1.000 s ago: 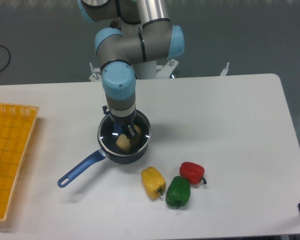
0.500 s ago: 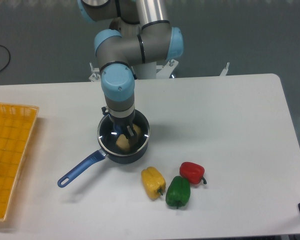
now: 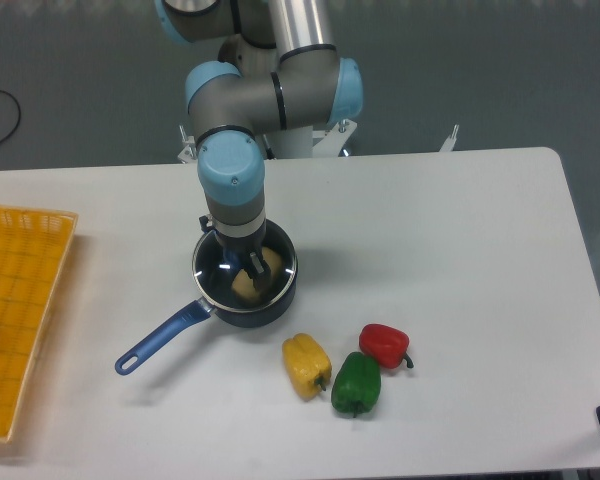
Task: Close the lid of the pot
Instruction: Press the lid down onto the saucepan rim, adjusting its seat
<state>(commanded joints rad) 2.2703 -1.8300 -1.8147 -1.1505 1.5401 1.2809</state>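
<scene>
The dark navy pot (image 3: 263,313) stands on the white table with its long blue handle (image 3: 163,338) pointing to the front left. The glass lid (image 3: 214,266) with its thin metal rim lies level right over the pot's mouth, shifted slightly left of it. My gripper (image 3: 250,264) comes straight down onto the lid's centre and is shut on the blue knob, which its fingers mostly hide. Through the glass a pale yellow item (image 3: 245,288) shows inside the pot. I cannot tell whether the rim touches the pot.
A yellow pepper (image 3: 306,364), a green pepper (image 3: 356,383) and a red pepper (image 3: 384,344) lie just in front and to the right of the pot. A yellow basket (image 3: 18,310) sits at the left edge of the table.
The gripper and the lid have drifted a little to the left over the pot. The pot and the peppers have stayed where they were.
</scene>
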